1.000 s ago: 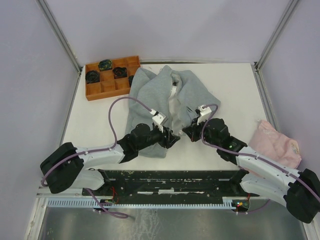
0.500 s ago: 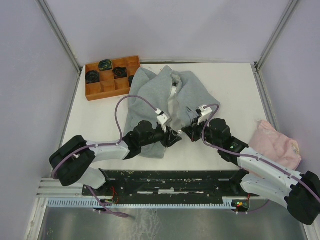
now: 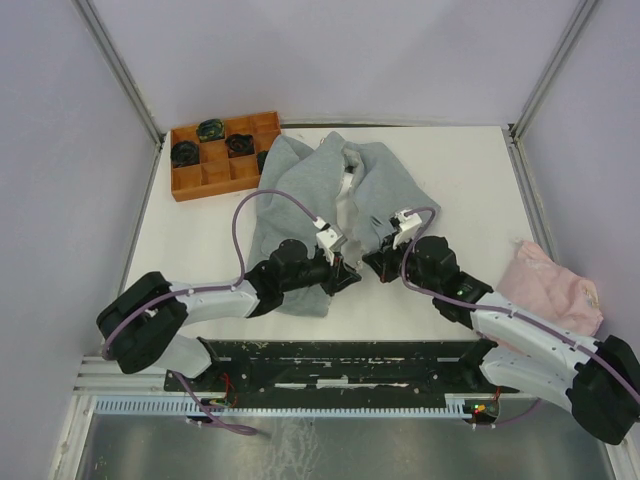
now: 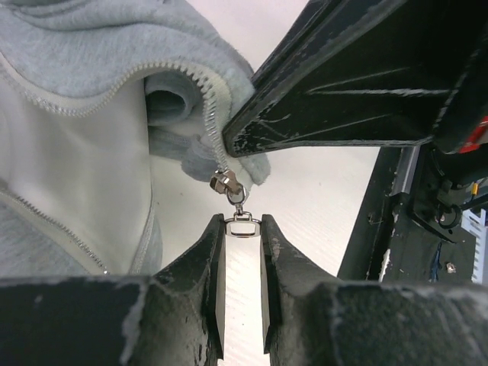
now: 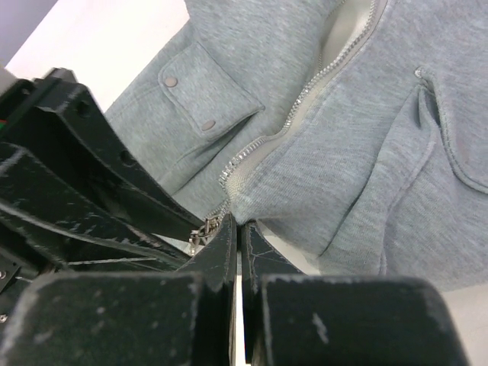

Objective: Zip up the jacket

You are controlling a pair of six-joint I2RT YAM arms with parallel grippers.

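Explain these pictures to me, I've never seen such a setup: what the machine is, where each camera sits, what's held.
Two robot arms are bolted at the near edge of a table, each ending in a two-finger gripper. One picture looks down from above; the other two come from cameras on the wrists. On the table lie a grey jacket, an orange tray and a pink cloth. The right gripper is pinched shut on the jacket's bottom hem beside the zipper. The left gripper has its fingers on either side of the zipper's metal pull ring; whether they grip it yet is unclear.
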